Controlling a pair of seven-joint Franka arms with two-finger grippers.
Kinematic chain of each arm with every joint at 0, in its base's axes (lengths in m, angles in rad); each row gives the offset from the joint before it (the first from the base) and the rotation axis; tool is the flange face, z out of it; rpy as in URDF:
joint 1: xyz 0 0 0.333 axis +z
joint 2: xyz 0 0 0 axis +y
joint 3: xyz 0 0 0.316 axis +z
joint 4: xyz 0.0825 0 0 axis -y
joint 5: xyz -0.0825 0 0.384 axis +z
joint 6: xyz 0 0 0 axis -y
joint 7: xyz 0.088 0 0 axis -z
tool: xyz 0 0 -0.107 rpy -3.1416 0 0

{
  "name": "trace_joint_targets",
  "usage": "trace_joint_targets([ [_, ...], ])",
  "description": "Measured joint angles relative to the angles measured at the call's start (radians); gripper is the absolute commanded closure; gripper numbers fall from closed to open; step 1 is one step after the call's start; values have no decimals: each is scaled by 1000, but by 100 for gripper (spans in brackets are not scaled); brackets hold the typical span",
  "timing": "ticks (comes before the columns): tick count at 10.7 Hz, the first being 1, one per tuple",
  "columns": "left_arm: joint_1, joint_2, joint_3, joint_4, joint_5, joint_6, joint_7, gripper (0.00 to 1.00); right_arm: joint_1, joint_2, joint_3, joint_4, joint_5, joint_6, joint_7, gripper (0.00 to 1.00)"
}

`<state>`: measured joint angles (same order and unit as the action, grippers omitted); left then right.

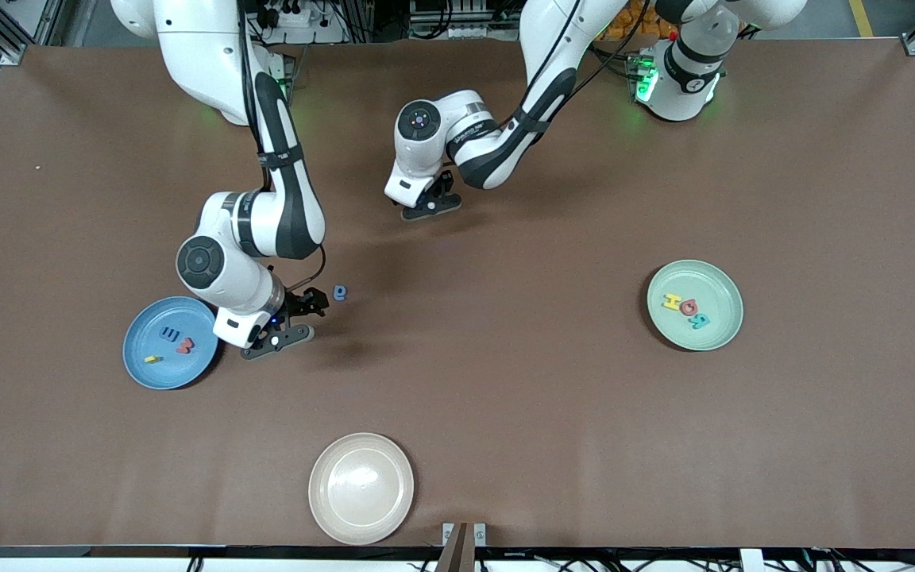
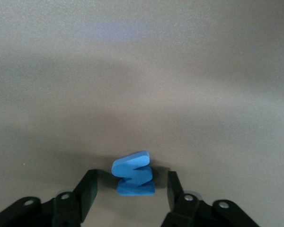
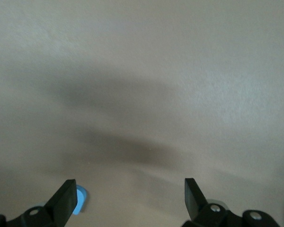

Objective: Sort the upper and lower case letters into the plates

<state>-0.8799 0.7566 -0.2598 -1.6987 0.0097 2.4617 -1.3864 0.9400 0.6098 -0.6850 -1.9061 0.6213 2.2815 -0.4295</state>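
Front view
- Desk (image 1: 553,381): brown top, arm bases along its upper edge.
- Left gripper (image 1: 430,208): low over bare desk near the middle, toward the bases; from here the letter under it is hidden by the wrist.
- Right gripper (image 1: 295,316): low over the desk just beside the blue plate (image 1: 140,349), fingers spread apart, nothing between them.
- Loose blue letter (image 1: 340,293): flat on the desk just beside the right gripper, on the side away from the blue plate.
- Blue plate contents: a dark blue letter (image 1: 171,334), a red letter (image 1: 186,346) and a yellow letter (image 1: 153,359), close together.
- Mint plate (image 1: 723,334): toward the left arm's end, holding a yellow letter (image 1: 673,302), a red-pink letter (image 1: 689,307) and a teal letter (image 1: 700,321).
- Cream plate (image 1: 330,508): nearest the camera, nothing seen in it.

Left wrist view
- Left gripper (image 2: 131,187): fingers partly open, one on each side of a blue zigzag letter (image 2: 133,174), perhaps a Z or N.
- Contact: a narrow gap shows on each side of the letter, so no grip; the letter seems to rest on the desk.

Right wrist view
- Right gripper (image 3: 131,201): fingers wide apart over bare desk, holding nothing.
- Blue letter (image 3: 81,201): only a sliver shows, at the inner side of the left fingertip (image 3: 66,198), partly hidden by it.
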Motion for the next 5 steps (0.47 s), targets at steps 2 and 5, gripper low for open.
trace_joint_targets([
  [2,1,-1,0,0,0,0,-3,100,-1,0,12,-7,0,0,47,0],
  [5,30,-10,5,3,2,0,-8,100,-129,-18,173,-6,-56,16,141,0],
])
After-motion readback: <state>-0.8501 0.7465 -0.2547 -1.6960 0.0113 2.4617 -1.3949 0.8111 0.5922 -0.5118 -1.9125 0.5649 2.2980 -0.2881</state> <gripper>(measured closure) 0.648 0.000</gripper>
